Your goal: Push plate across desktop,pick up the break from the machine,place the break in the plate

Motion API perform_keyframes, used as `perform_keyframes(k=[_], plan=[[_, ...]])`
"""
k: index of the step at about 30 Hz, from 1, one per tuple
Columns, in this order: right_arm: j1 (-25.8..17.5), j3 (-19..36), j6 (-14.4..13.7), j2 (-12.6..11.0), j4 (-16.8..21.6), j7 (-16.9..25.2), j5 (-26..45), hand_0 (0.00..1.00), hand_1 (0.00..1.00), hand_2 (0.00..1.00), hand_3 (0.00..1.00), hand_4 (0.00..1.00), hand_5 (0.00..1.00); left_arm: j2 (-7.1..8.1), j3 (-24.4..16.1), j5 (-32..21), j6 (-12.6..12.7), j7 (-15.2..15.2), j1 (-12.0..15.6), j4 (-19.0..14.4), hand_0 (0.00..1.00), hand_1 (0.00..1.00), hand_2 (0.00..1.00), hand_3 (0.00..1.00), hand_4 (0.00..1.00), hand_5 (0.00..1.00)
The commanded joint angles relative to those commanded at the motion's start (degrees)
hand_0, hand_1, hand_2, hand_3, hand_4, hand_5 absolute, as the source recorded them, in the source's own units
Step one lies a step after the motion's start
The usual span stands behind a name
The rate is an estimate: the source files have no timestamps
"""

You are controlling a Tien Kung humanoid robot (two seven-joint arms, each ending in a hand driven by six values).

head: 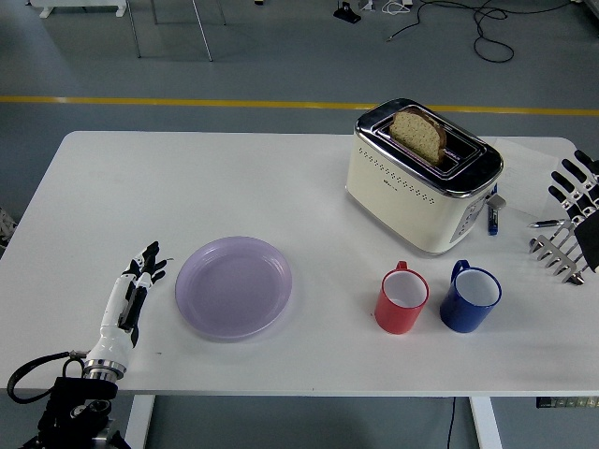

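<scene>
Bright even light, soft shadows, sharp focus

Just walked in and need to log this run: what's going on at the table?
Nothing is held. The left hand lies open on the table, left of the lilac plate and clear of it. The right hand hovers open at the right edge, near a metal rack. The bread slice still sits in the toaster; the plate is empty.

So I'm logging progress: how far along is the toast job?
Nothing looks done. The left hand, open, sits just left of the plate, apparently lined up to push. The bread sits in the toaster; the right hand waits at the right edge.
</scene>
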Motion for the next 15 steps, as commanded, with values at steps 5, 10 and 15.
perform_keyframes(k=[5, 10, 15], plan=[[-0.08, -0.06, -0.05, 0.05, -0.10, -0.01, -0.01, 0.948, 0.852, 0.873, 0.862, 0.595, 0.674, -0.10, 0.86, -0.09, -0.50, 0.29, -0.55, 0.25, 0.851, 0.895, 0.968, 0.943, 0.570, 0.998], [-0.10, -0.05, -0.05, 0.07, -0.10, 0.00, 0.02, 0.947, 0.852, 0.873, 0.862, 0.597, 0.673, -0.32, 1.09, -0.40, -1.31, 0.67, -0.86, 0.55, 0.848, 0.891, 0.968, 0.941, 0.569, 0.998], [-0.11, -0.08, -0.06, 0.29, -0.16, -0.01, 0.02, 0.947, 0.852, 0.873, 0.862, 0.597, 0.672, -0.45, 1.67, -0.39, -1.60, 0.81, -1.30, 0.29, 0.846, 0.888, 0.966, 0.939, 0.569, 0.998]])
